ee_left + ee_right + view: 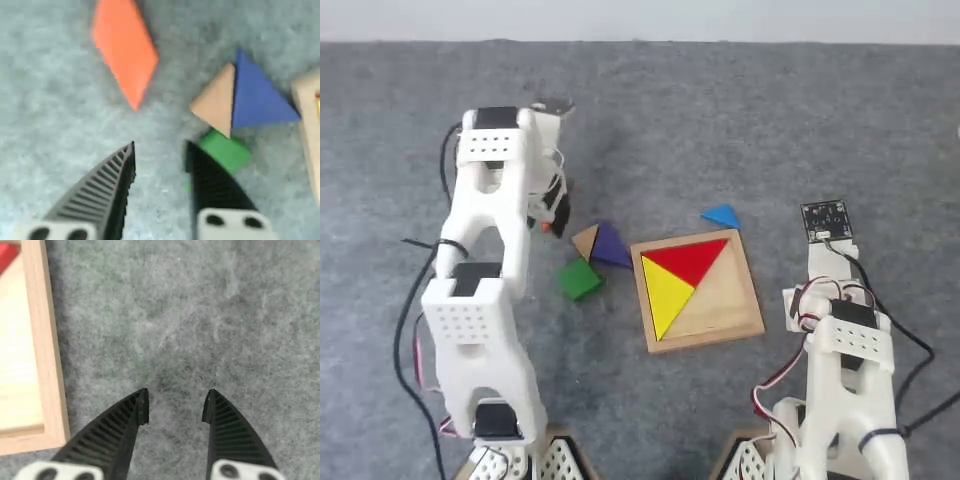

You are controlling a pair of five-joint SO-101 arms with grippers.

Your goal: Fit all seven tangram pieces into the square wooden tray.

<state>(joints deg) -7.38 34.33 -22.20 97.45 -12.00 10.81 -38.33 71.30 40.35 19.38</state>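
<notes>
Left claw (160, 150) of mine: fingers spread, nothing held, over grey felt (50, 125). Orange parallelogram (125, 52) lies just beyond the tips. Tan triangle (216, 102) touches purple triangle (257, 97), with green square (227, 150) just beside them. My right claw (177, 400) is spread too and empty, just beside tray (47, 340). Inside the tray, red triangle (692, 258) and yellow triangle (665, 293) touch. Small blue triangle (722, 215) sits on felt near its far corner.
</notes>
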